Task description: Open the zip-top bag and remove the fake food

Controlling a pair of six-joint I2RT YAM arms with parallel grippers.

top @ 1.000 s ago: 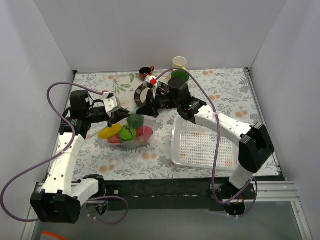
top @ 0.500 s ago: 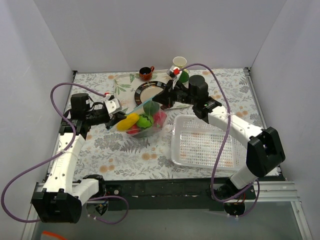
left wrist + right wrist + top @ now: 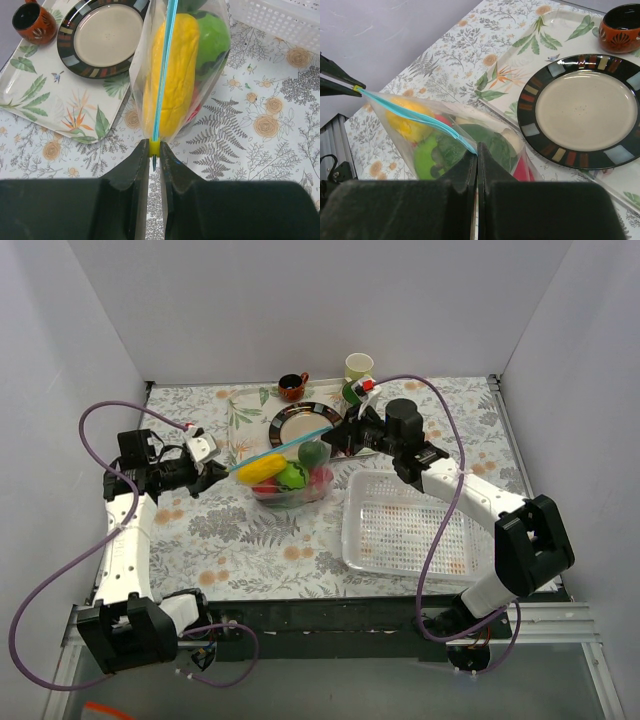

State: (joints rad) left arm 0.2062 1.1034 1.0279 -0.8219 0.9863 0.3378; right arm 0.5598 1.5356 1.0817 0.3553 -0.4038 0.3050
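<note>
The zip-top bag (image 3: 290, 485) hangs stretched between my two grippers above the table, its blue zip strip (image 3: 280, 447) pulled taut. The fake food is inside: a yellow piece (image 3: 258, 470), green pieces (image 3: 292, 476) and a red one (image 3: 322, 477). My left gripper (image 3: 218, 475) is shut on the yellow slider tab (image 3: 155, 147) at the strip's left end. My right gripper (image 3: 332, 435) is shut on the strip's right end (image 3: 476, 148). The left wrist view shows the yellow piece (image 3: 172, 75) and a green one (image 3: 212, 40) through the plastic. I cannot tell whether the mouth is parted.
A white perforated basket (image 3: 410, 530) stands right of the bag. Behind the bag, a leaf-patterned tray (image 3: 245, 410) carries a black-rimmed plate (image 3: 300, 423) and a brown cup (image 3: 291, 386). A paper cup (image 3: 359, 366) stands at the back wall.
The bag has sunk slightly and moved right and back. My left gripper has drawn away to the left with the slider, and the zip strip now runs taut between both grippers.
</note>
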